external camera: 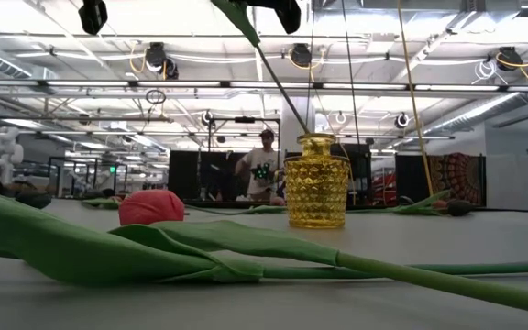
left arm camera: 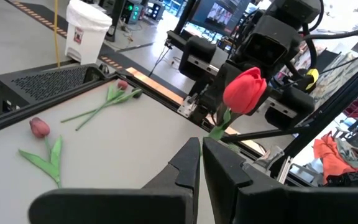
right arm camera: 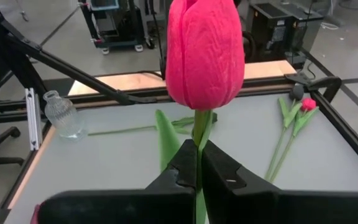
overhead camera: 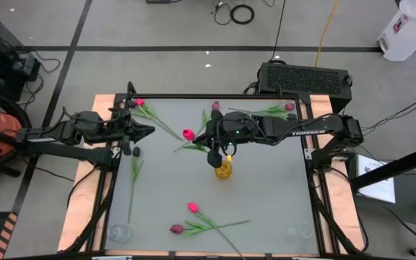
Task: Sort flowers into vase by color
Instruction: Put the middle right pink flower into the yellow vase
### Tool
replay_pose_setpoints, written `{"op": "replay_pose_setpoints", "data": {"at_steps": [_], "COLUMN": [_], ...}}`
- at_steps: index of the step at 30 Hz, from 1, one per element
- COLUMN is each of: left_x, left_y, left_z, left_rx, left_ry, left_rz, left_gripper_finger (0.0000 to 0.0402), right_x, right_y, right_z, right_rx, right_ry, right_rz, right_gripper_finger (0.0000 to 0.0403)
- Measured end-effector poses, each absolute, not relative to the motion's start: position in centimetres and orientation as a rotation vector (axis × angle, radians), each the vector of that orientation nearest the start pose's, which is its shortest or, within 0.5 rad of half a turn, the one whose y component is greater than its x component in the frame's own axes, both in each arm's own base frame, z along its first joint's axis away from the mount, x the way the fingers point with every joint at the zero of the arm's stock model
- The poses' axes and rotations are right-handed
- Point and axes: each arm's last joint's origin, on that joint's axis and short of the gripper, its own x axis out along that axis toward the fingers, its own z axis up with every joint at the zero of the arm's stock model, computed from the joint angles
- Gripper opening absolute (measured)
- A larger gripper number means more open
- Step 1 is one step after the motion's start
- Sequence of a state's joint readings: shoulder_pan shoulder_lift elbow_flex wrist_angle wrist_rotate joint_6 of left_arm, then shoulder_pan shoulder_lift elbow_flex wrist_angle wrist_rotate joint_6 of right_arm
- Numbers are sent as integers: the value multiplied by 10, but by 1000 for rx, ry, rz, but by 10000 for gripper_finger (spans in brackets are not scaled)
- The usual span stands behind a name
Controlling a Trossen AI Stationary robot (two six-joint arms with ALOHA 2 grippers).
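Tulip point(right arm camera: 202, 56), red, sitting clamped by its stem between the shut fingers of the right gripper point(right arm camera: 198, 163), hanging over mid-table above the yellow vase point(overhead camera: 223, 170), stem slanting down toward the vase mouth; left gripper point(left arm camera: 201, 163) hovering at the table's left edge, fingers almost together and gripping nothing; other tulips lying scattered on the table point(overhead camera: 266, 202), far side and near edge; clear vase point(right arm camera: 61, 116) standing at one near corner

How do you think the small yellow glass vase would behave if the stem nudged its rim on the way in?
The yellow vase looks short and wide-bodied, so it probably would not tip easily. It seems small and likely light, so it might slide on the smooth table. The tulip in the right gripper has a thin stem, which would probably flex first.
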State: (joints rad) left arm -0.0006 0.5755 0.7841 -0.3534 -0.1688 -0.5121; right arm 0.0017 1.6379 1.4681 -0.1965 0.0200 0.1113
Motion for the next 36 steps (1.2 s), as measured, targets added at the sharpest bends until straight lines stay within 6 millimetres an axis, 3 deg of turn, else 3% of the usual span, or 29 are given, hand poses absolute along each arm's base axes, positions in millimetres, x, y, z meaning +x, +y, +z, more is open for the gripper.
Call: {"op": "replay_pose_setpoints", "data": {"at_steps": [13,20,36], "left_x": [121,121,121], "left_y": [5,5,5], "left_z": [343,343,343], "left_rx": [-498,-498,-498], "left_ry": [98,99,98], "left_rz": [201,201,202], "left_gripper_finger": [26,26,26], "right_x": [366,354,327], "right_y": [-6,-4,0], "right_z": [357,334,317], "right_rx": [95,135,164], "right_ry": [338,385,321], "right_rz": [-26,-31,-20], "right_gripper_finger": [0,0,0]}}
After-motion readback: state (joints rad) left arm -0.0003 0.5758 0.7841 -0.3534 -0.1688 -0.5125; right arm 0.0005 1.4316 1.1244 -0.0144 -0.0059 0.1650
